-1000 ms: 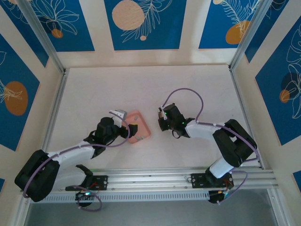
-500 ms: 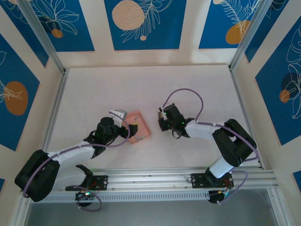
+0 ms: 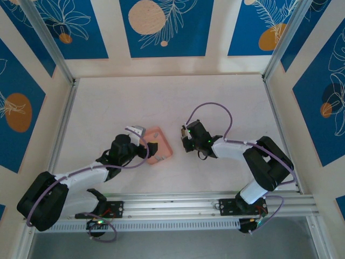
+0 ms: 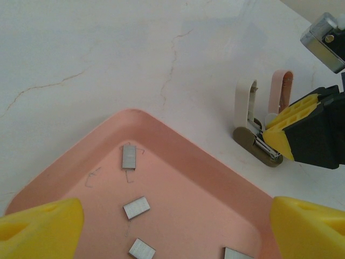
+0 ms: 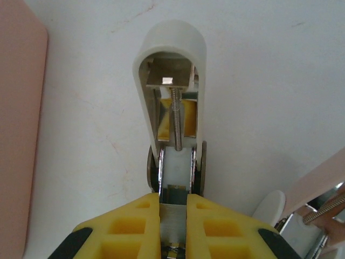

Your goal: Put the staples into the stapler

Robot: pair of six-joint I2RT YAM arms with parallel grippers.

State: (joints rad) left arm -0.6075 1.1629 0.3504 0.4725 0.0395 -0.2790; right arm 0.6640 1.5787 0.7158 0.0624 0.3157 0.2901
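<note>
Black-and-white arms (image 3: 232,150), seemingly purple cables (image 3: 213,103)

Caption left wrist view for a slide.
Open left claw above salmon-pink rectangular tray of grey metal staple bars; right claw grips opened white-and-brown stapler beside it.

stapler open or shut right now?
Open: the small white-and-brown stapler has its white cover swung up, leaving the spring rod exposed; the right tool grips it.

Grey staples (image 4: 136,207) scattered in pink tray (image 4: 178,162), stapler (image 4: 242,108) — open, upright
</note>
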